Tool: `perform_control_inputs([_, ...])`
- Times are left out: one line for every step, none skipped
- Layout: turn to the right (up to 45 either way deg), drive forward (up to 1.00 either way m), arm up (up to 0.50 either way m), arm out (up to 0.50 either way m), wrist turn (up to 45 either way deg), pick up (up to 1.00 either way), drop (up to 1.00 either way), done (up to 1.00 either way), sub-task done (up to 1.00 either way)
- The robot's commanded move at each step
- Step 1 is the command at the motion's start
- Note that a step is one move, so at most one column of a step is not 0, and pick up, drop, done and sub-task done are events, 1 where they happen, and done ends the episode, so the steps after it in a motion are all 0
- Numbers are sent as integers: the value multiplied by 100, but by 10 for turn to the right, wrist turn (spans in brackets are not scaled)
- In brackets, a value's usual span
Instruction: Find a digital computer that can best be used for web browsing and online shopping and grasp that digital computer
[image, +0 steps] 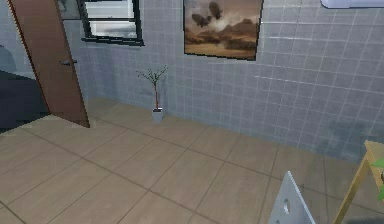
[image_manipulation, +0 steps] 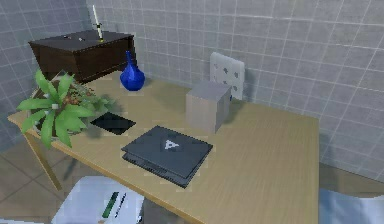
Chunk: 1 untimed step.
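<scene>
Fingers: can't tell their state from these views. Laptop (image_manipulation: 167, 153) lies closed and flat on the wooden table (image_manipulation: 270, 150), near its front edge, between the potted plant (image_manipulation: 58, 105) and a grey box (image_manipulation: 208, 106). Likely stiff, fairly heavy, smooth-lidded and prone to slip; I'd take it across the thin edge nearest the table's rim.

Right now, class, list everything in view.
laptop: one, dark grey, mid table.
flat slab: one, black, beside leafy plant.
leafy plant: one, green, table's left end.
vase: one, blue, table's far corner.
box: one, grey, beyond laptop.
table: one, light wood, near wall.
chairs: two, white, behind and before table.
cabinet: one, dark brown, by wall.
candle: one, white, on cabinet.
door: one, brown, forward view's left.
window: one, dark frame, beside door.
painting: one, brown, on wall.
potted twig: one, white pot, by wall.
</scene>
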Motion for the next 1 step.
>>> perform_control_inputs([0, 0, 32, 0, 0, 0, 0, 0, 0])
